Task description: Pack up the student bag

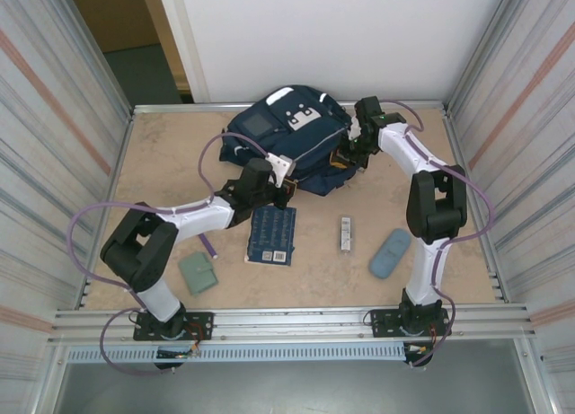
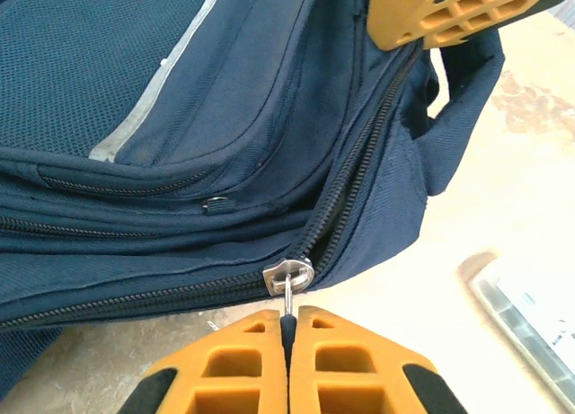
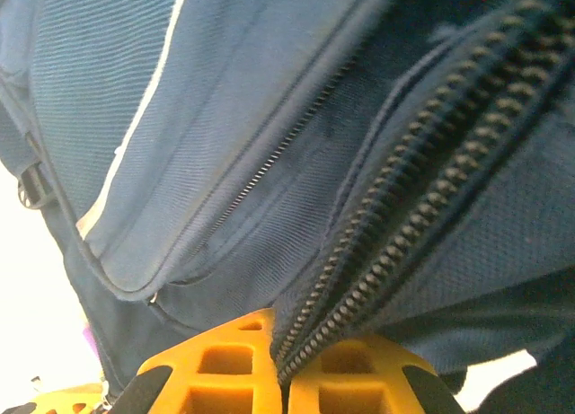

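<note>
At the far edge of the tabletop: student bag lies flat, midway along.
Left claw: closed on the zipper pull at the bag's near side.
Right claw: pinched shut on the bag's zipper teeth.
Blue book: mid-tabletop, just beside the bag.

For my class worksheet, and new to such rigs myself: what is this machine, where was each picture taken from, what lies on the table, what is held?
Two white robot arms are bolted to a table at its near edge. The wide picture looks down from above and behind them; both close-ups come from cameras on their wrists. On the table: a navy student bag, a dark-blue book, a flat green case, a grey-blue pouch. The left gripper pinches the bag's zipper pull; the right gripper pinches the zipper itself.
</note>
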Controlling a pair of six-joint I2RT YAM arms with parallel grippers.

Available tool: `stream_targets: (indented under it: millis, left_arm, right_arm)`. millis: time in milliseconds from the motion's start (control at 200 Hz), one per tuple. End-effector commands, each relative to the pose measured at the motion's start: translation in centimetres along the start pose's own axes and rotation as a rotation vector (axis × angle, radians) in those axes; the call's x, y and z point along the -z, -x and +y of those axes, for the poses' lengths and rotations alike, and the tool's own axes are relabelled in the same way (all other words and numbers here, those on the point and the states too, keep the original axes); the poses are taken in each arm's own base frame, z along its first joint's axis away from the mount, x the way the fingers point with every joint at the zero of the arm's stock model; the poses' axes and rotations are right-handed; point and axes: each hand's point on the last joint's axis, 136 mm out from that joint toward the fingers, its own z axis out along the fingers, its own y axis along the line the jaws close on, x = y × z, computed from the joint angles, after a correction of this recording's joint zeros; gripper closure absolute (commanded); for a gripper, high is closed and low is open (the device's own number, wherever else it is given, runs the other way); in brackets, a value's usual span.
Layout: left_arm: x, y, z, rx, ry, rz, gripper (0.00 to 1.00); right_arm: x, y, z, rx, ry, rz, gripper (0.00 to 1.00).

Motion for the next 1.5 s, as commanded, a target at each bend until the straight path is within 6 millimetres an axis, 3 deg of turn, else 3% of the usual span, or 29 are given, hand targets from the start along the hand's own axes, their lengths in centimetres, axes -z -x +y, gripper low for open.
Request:
stream_targets:
  millis: [0,45,200,230,296,371,421,531,651,772,892,957,1087,1173,1323,1398,1493]
  left_arm:
    - [-1.4,-1.9,3.3,0.010,0.124,0.037,1.00]
    - [-2.3,-2.7,4.2,-0.008,0.158,0.096,1.00]
    - [-3.4,-2.2,5.9,0.028,0.203,0.128,1.00]
    - [-3.4,-1.9,6.3,0.042,0.209,0.116,1.00]
    - [-3.1,-1.5,6.6,0.074,0.198,0.110,1.00]
    - [-2.8,-0.8,5.3,0.079,0.134,0.099,1.00]
    - [-2.7,-0.5,3.9,0.071,0.092,0.085,1.00]
    - [-2.7,0.3,0.4,0.003,0.029,0.058,1.00]
    - [-2.6,0.9,-2.4,0.000,-0.057,0.045,1.00]
    - [-2.5,1.7,-4.5,0.003,-0.131,0.028,1.00]
    - [-2.4,2.0,-5.5,0.020,-0.163,0.021,1.00]
    - [-2.4,2.0,-6.1,0.017,-0.180,0.018,1.00]
    - [-2.8,1.5,-6.3,0.010,-0.174,0.036,1.00]
    - [-2.9,1.6,-6.4,0.010,-0.183,0.028,1.00]
    - [-2.7,1.6,-6.7,-0.001,-0.201,0.030,1.00]
    - [-2.5,1.4,-5.6,-0.024,-0.154,0.036,1.00]
    - [-2.0,0.8,-0.7,0.051,-0.036,0.050,1.00]
  right_arm:
    - [1.4,2.5,-3.0,-0.033,-0.054,-0.059,1.00]
    - [1.4,2.4,-4.1,-0.055,-0.059,-0.049,1.00]
    - [1.1,2.2,-6.3,-0.093,-0.045,-0.022,0.99]
    - [1.1,2.2,-6.7,-0.095,-0.051,-0.020,0.97]
    - [1.0,1.9,-7.0,-0.083,-0.067,-0.004,0.81]
    - [1.2,1.2,-7.0,-0.082,-0.108,-0.006,0.59]
    - [1.5,0.6,-6.5,-0.084,-0.121,-0.015,0.50]
    - [2.7,-0.7,-5.8,-0.108,-0.205,-0.072,0.38]
    - [3.4,-2.4,-4.1,-0.174,-0.240,-0.119,0.35]
    - [2.7,-3.4,-3.6,-0.310,-0.186,-0.139,0.33]
    - [2.4,-3.7,-5.3,-0.402,-0.242,-0.165,0.32]
    - [2.6,-4.8,-6.7,-0.517,-0.311,-0.174,0.32]
    - [2.2,-6.7,-6.0,-0.553,-0.308,-0.198,0.31]
    - [2.0,-6.8,-6.1,-0.587,-0.300,-0.224,0.31]
    - [-0.4,-5.2,-5.6,-0.562,-0.243,-0.191,0.36]
    - [-1.4,-4.9,-3.9,-0.500,-0.189,-0.111,0.47]
    - [-1.4,-5.0,-2.0,-0.438,-0.133,-0.067,0.71]
